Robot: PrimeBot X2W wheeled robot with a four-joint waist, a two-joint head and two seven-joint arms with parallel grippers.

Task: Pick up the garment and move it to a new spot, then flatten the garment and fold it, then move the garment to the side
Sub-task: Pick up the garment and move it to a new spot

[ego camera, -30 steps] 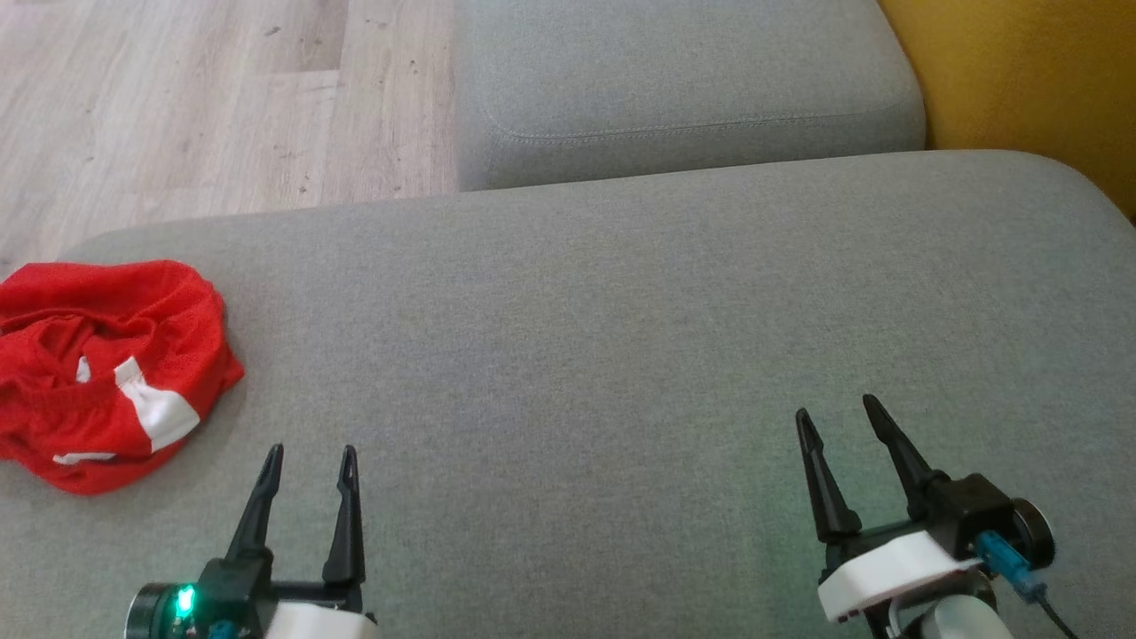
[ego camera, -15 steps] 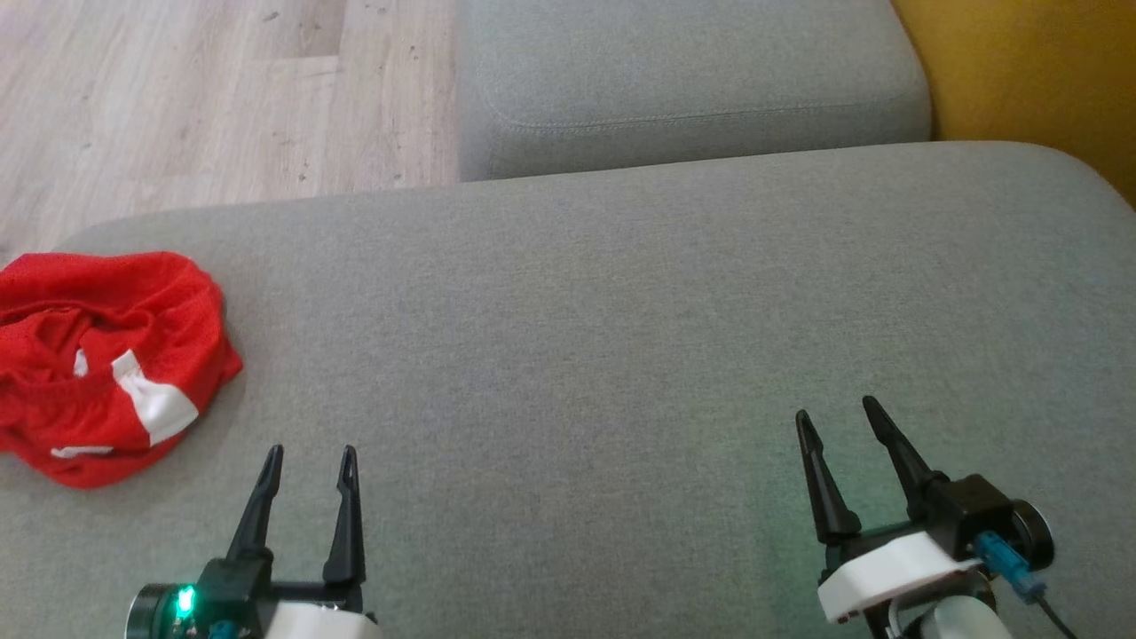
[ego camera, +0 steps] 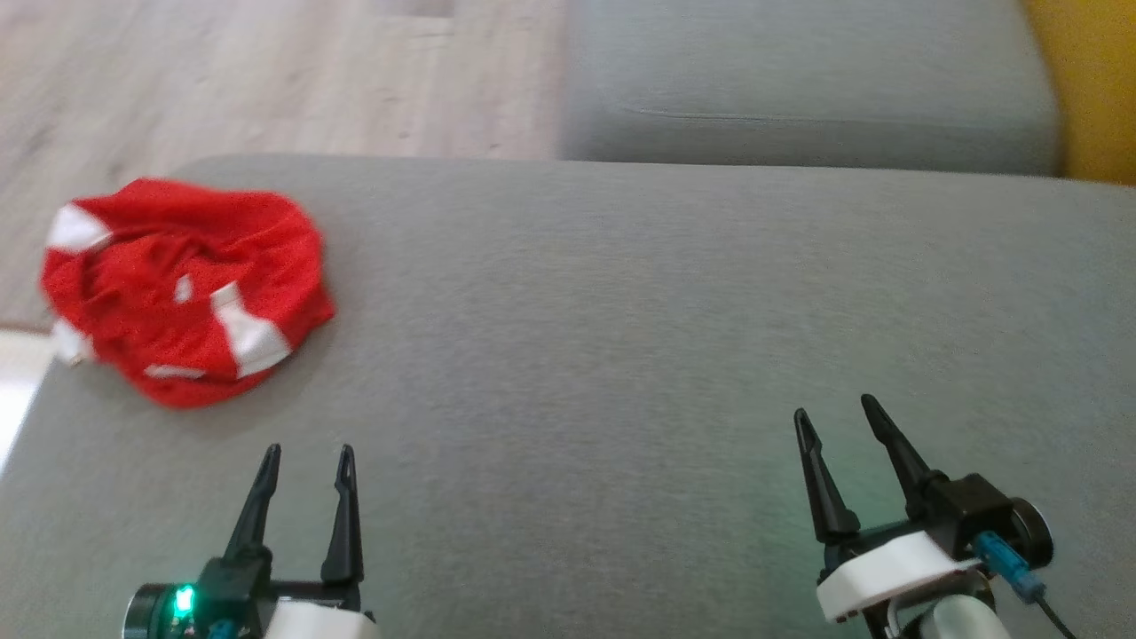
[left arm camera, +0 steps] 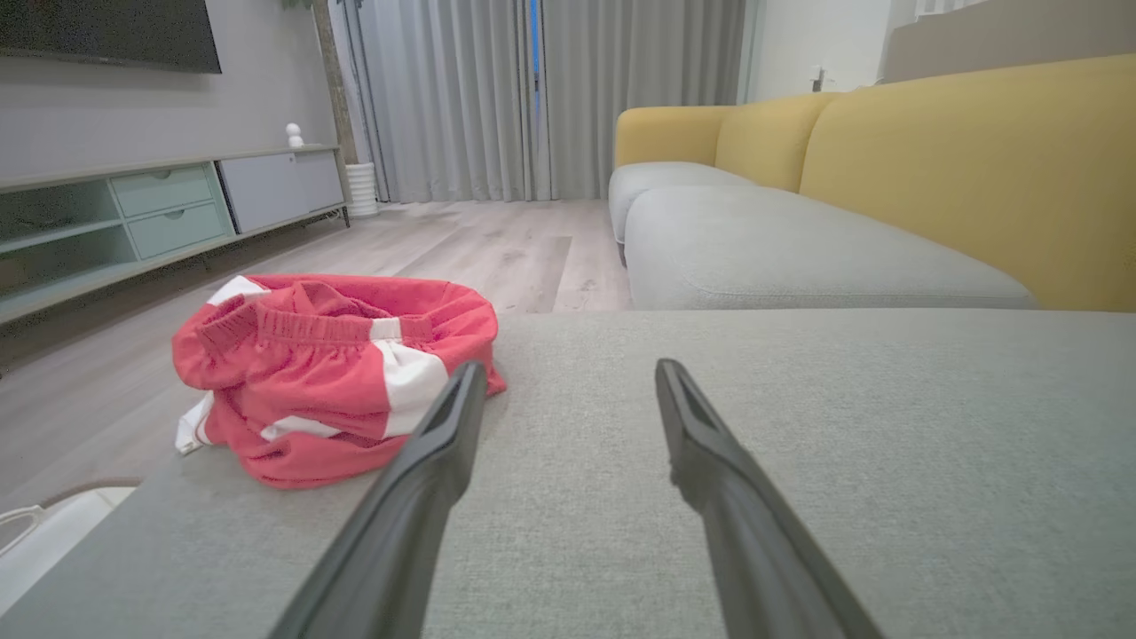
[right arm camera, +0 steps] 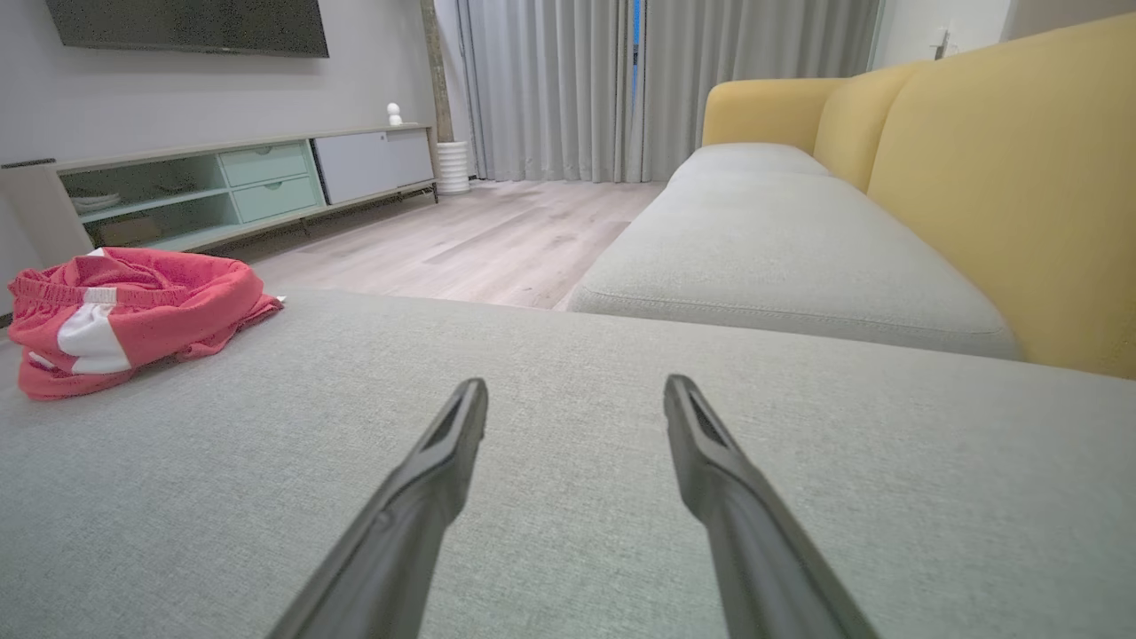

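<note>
- the left pincer [ego camera: 309, 448] and right pincer [ego camera: 834, 405] hovered low over the near part of the grey sofa [ego camera: 621, 311], well apart from each other. each had its jaws spread wide with nothing between them.
- a small red bundle [ego camera: 182, 288] with white trim lay crumpled at the sofa's left end, close to the edge above the floor [ego camera: 266, 80]. it sat ahead and to the left of the left pincer without touching it, and well apart from the right pincer.
- in the left wrist view the bundle showed a gathered elastic band, so it read more like shorts. whether it was the garment to be folded, i could not tell, and where else the garment might have lain i could not tell either.
- i judged the task to be at its very start: finding the cloth and approaching it. nothing was lifted, flattened or folded yet.
- doing this step well called for a steady look first, since the head view was blurred. the target needed to be confirmed before any reach.
- the left arm was the nearer one and the natural choice. it would do best coming down from above with jaws wide and pinching a raised ridge of cloth rather than digging into the cushion.
- the lift would need to clear the sofa, then carry the cloth to the open middle where both pincers could reach it.
- a sideways nudge could have tipped the bundle off the edge, and soft cloth held at one point would likely sag and unroll.
</note>
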